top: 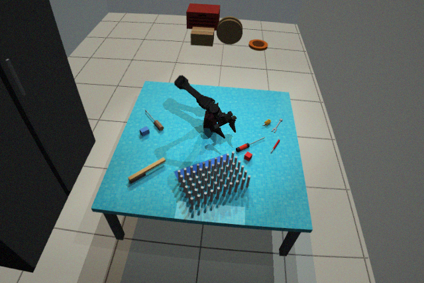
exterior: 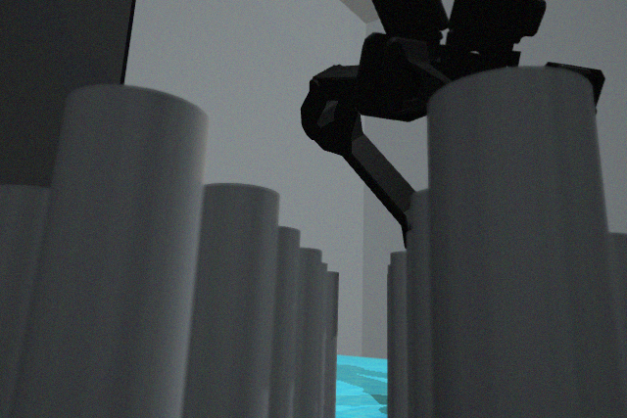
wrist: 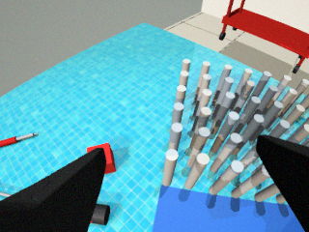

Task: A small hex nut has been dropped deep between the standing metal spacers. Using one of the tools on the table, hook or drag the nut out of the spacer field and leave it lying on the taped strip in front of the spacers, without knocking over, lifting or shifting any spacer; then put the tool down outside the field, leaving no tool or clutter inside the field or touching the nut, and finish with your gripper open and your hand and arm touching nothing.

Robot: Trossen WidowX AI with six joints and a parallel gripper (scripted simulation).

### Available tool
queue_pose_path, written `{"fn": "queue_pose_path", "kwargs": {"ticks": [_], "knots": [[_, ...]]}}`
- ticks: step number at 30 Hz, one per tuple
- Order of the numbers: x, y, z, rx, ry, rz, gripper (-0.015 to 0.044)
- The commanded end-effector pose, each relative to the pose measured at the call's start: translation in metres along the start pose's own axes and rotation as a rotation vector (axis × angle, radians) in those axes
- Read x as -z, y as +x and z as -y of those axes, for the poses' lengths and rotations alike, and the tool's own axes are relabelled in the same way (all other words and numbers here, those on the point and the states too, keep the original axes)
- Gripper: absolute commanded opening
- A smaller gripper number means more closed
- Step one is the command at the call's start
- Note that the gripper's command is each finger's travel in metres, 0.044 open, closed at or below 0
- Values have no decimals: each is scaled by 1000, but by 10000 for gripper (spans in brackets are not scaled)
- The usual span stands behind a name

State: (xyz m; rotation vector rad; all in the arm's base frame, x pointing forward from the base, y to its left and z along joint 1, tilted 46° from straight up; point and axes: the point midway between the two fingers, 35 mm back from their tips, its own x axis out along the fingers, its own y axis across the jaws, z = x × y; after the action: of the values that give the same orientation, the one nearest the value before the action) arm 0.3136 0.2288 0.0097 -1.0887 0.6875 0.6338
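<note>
Above blue mosaic table (top: 136,146) (exterior: 361,378) (wrist: 121,97) | end effector (top: 230,134) (wrist: 182,149) wide, empty | cylindrical spacers (top: 205,183) (exterior: 516,231) (wrist: 168,169) upright, metallic-grey

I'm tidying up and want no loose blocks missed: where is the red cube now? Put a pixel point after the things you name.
In the top view, the red cube (top: 248,156) (wrist: 107,159) sits right of the spacers (top: 212,181) (wrist: 204,137), just below the red-and-black screwdriver's handle (top: 242,147) (wrist: 101,215).

Two screwdrivers (top: 242,147) (wrist: 100,214) and two small blocks (top: 248,156) (wrist: 109,159) lie on one table (top: 164,101) (exterior: 360,378) (wrist: 97,87). One wrench (top: 275,128) and one blue strip (top: 176,173) (wrist: 193,217) also appear.
</note>
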Motion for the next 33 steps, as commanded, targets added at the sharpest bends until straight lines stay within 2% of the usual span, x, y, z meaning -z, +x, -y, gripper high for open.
{"fn": "queue_pose_path", "kwargs": {"ticks": [1,13,33], "knots": [[20,3,41,56,190,23,440],[115,-23,184,367,740,180,440],[120,-26,190,383,764,191,440]]}}
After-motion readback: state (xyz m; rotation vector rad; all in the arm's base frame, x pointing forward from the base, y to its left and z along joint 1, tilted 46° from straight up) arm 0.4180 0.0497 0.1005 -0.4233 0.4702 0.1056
